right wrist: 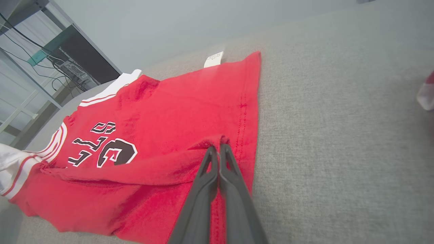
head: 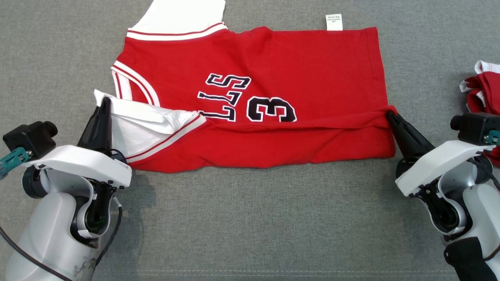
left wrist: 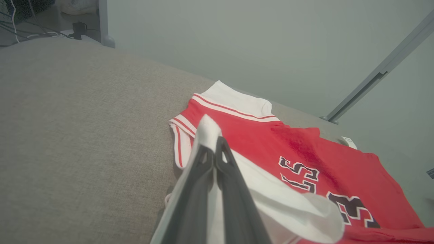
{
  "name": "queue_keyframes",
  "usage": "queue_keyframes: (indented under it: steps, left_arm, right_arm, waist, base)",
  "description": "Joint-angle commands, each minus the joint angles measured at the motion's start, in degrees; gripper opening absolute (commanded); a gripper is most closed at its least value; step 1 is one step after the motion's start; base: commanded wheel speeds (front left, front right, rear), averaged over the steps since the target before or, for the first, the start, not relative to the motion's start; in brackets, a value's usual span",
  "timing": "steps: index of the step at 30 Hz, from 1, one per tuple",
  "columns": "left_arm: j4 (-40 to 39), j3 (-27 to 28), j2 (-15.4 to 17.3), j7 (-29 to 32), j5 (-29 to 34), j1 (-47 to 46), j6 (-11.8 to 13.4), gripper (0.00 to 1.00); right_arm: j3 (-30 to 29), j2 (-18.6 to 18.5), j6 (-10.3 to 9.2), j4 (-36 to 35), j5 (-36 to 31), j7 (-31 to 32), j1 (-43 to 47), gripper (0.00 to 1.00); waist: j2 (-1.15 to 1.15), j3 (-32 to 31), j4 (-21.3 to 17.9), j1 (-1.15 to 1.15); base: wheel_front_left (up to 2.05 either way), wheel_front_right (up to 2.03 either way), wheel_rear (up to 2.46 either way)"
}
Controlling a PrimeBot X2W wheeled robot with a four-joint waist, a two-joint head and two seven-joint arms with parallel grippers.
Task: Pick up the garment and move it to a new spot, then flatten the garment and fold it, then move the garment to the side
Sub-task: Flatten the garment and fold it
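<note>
Red basketball jersey [head: 281,62] lying sideways on grey fabric surface [head: 250,226], near edge lifted into a fold. Left gripper [head: 104,103] pinches its white sleeve [head: 140,125]; right gripper [head: 390,116] pinches the red hem [head: 379,70]. Second red-and-white garment [head: 480,88] at far right.

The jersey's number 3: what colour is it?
Black number 3 with white outline, on the red jersey; head view shows it best.

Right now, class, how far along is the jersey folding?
Done so far: red jersey lies mostly flat on the grey surface. In hand: left hand shut on the white sleeve, right hand on the hem, near edge folded partway. Left: finish the fold, move it aside.
</note>
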Motion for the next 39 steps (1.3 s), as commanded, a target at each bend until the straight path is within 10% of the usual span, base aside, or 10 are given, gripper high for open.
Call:
queue_keyframes:
  steps: [1, 10, 11, 12, 13, 23, 39]
  left_arm:
    - [0.4, 2.5, 1.6, -0.5, -0.4, -2.8, -0.7, 0.0]
    - [11.4, 3.1, -0.3, -2.4, -3.1, -7.8, -4.6, 0.0]
    - [12.5, 3.0, -0.4, -2.7, -3.1, -8.3, -4.9, 0.33]
    - [13.6, 3.0, -0.6, -2.9, -3.2, -8.6, -5.1, 0.92]
    - [14.4, 2.9, -0.6, -3.2, -3.1, -9.0, -5.3, 1.0]
    - [14.5, 1.7, -0.2, -9.6, 1.4, -6.7, -4.0, 1.0]
    - [-6.0, -2.6, 3.3, -7.4, 12.2, 13.5, 9.1, 1.0]
  right_arm:
    - [1.6, -0.5, 0.0, -0.1, 0.9, -0.8, -1.5, 0.0]
    - [6.8, -1.2, 0.0, 7.3, 4.7, -3.9, -6.9, 0.01]
    - [7.3, -1.2, 0.0, 7.8, 5.0, -4.4, -7.4, 0.26]
    - [8.0, -1.3, 0.0, 8.2, 5.5, -4.9, -7.8, 0.78]
    - [8.5, -1.3, 0.0, 8.4, 6.1, -5.3, -8.1, 1.0]
    - [10.3, -4.2, 0.0, 8.0, 6.9, -16.0, -5.2, 1.0]
    - [-4.1, 2.1, 0.0, -4.6, -18.6, -21.8, 14.3, 1.0]
  waist:
    - [0.0, 0.1, -0.2, 0.0]
    - [0.0, 0.9, -0.4, 0.0]
    - [0.0, 1.1, -0.5, 0.0]
    - [0.0, 1.1, -0.5, 0.0]
    - [0.0, 1.2, -0.5, 0.0]
    - [0.0, -0.5, 0.5, 0.0]
    - [0.0, -5.4, -0.4, 0.0]
  base:
    - [0.0, 0.0, 0.0]
    - [0.0, 0.0, 0.0]
    - [0.0, 0.0, 0.0]
    - [0.0, 0.0, 0.0]
    - [0.0, 0.0, 0.0]
    - [0.0, 0.0, 0.0]
    - [0.0, 0.0, 0.0]
